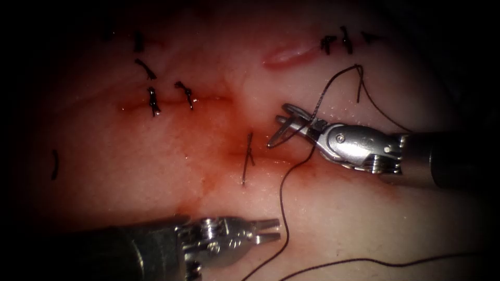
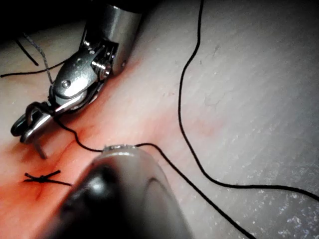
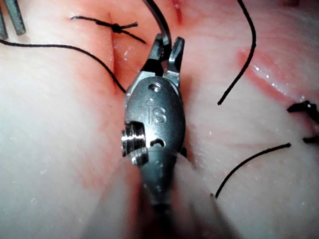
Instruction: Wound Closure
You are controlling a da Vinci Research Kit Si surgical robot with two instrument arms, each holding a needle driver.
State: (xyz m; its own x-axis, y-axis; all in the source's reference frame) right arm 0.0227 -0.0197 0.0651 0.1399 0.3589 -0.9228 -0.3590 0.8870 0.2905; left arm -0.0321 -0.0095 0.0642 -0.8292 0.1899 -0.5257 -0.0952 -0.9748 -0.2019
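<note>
Needle [image 1: 284, 130] sits in my right tool [image 1: 291, 120], gripped near one end of its curve, the rest arcing down-left toward the tissue [image 1: 156, 171]. It lies just above the cut [image 1: 245, 151]; I can't tell if the tip is touching or in the tissue. Right wrist view: right tool [image 3: 166, 50] jaws clamped on the dark curved needle [image 3: 160, 22]. Left wrist view shows the same tool [image 2: 35, 119] with the needle [image 2: 37, 142] pointing down at the surface.

Thread [image 1: 284, 192] runs from the right tool down across the tissue, passing just right of my left tool [image 1: 268, 230]. Left tool jaws slightly parted, holding nothing, hovering low, below the cut.

A tied stitch [image 1: 248, 156] crosses the cut beside the needle. More stitches [image 1: 153, 101] sit upper left. Red fluid [image 1: 219, 156] stains the tissue around the cut.
</note>
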